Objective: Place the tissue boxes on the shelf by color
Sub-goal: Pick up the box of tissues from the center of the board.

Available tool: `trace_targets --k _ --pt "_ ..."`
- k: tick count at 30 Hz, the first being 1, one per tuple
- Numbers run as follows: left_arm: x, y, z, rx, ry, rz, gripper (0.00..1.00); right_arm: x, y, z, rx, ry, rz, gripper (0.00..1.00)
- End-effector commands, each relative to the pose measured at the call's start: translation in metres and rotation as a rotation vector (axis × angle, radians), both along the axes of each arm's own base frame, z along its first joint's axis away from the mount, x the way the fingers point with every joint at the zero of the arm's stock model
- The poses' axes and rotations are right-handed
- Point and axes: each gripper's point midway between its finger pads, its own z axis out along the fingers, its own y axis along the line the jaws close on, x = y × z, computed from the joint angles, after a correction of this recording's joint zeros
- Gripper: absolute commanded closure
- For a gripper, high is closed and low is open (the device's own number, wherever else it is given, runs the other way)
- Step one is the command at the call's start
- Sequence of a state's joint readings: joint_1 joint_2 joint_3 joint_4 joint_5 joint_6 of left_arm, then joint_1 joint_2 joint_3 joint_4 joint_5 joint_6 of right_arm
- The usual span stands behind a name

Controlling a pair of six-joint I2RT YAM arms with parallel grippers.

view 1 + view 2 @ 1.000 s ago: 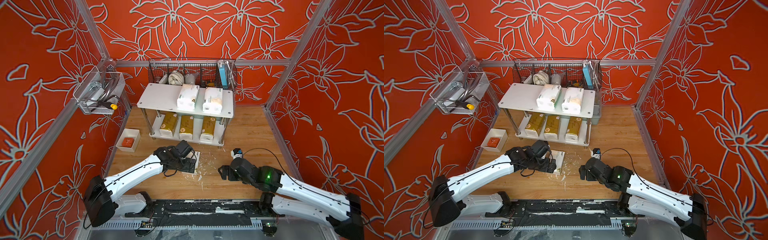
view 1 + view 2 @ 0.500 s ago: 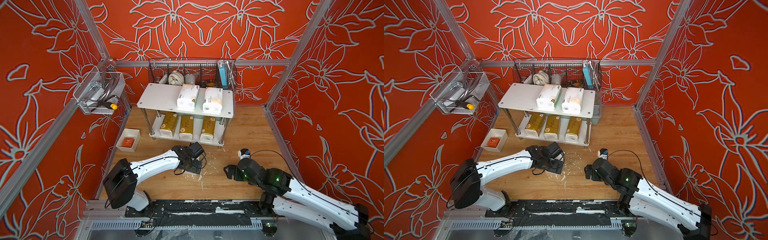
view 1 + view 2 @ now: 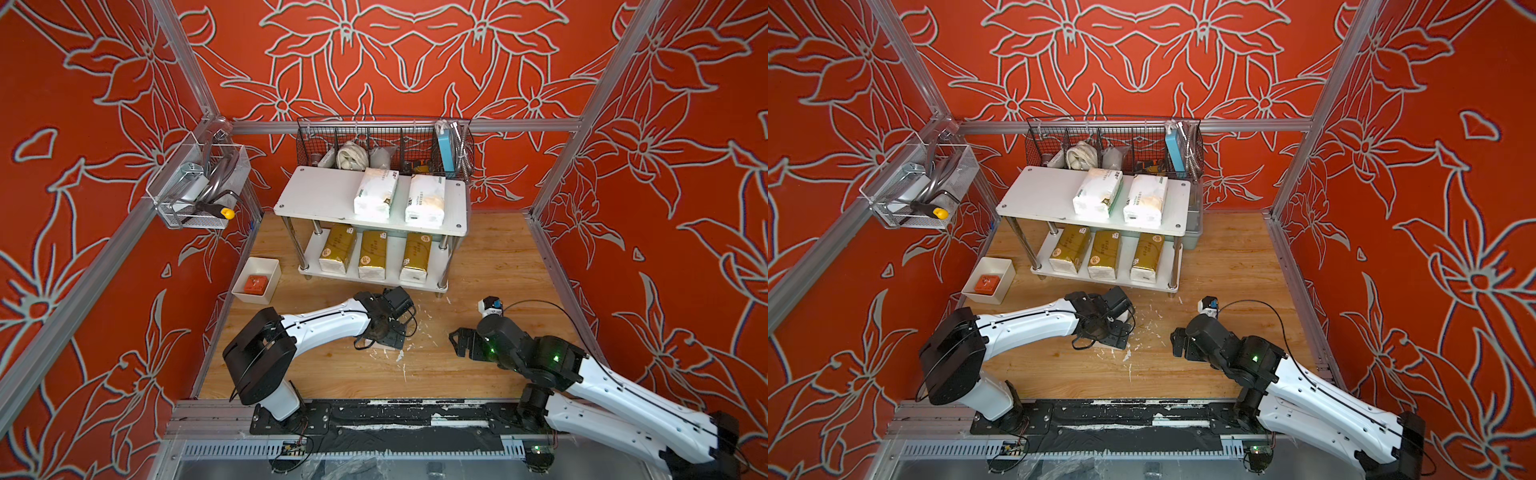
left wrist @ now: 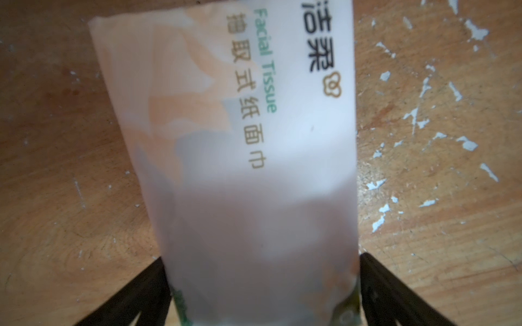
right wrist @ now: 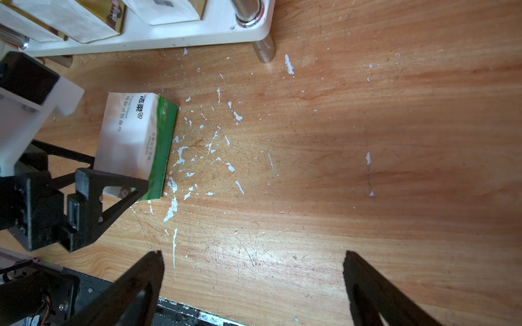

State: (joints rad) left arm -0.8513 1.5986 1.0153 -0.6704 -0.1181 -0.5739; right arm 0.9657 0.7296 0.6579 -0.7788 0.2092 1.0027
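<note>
Pickup of the third white tissue pack was judged in hand: it lay on the table at the shelf's near side, straddled by the left pincer, jaws apart. Closing, then lifting to the top tier's free left end, was called for. Further right, the right pincer was held spread and empty. Scuffed, white-flecked wood was enclosed by orange floral walls.

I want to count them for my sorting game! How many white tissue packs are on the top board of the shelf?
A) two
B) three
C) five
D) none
A: two white packs, one beside the other, lie on the shelf's top board. The third white pack is down on the wooden floor, between the left gripper's jaws.
</note>
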Motion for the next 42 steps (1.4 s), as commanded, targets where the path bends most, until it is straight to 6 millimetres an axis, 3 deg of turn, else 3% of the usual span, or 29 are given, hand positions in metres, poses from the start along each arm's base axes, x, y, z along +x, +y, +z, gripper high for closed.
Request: trace_targets --k 1,10,19,28,37,42 --pt "0.001 -0.004 -0.008 0.003 0.001 0.002 0.02 -0.001 -0.008 -0.004 -0.033 0.002 -0.001 0.01" --pt "0.001 0.000 -0.022 0.026 0.007 0.016 0.10 0.000 -0.008 -0.002 -0.035 0.002 -0.003 0.01" --pt "-0.002 0.004 -0.015 0.022 -0.004 0.015 0.16 0.000 -0.009 -0.001 -0.040 0.003 -0.004 0.01" --pt "-0.014 0.010 0.041 -0.058 -0.076 0.018 0.18 0.002 -0.007 -0.002 -0.044 0.003 0.002 0.01" --pt "-0.034 0.035 0.103 -0.153 -0.152 0.050 0.19 0.006 0.000 -0.002 -0.038 0.006 0.019 0.01" --pt "-0.034 0.050 0.147 -0.180 -0.242 0.063 0.20 0.008 0.003 0.001 -0.033 0.004 0.028 0.01"
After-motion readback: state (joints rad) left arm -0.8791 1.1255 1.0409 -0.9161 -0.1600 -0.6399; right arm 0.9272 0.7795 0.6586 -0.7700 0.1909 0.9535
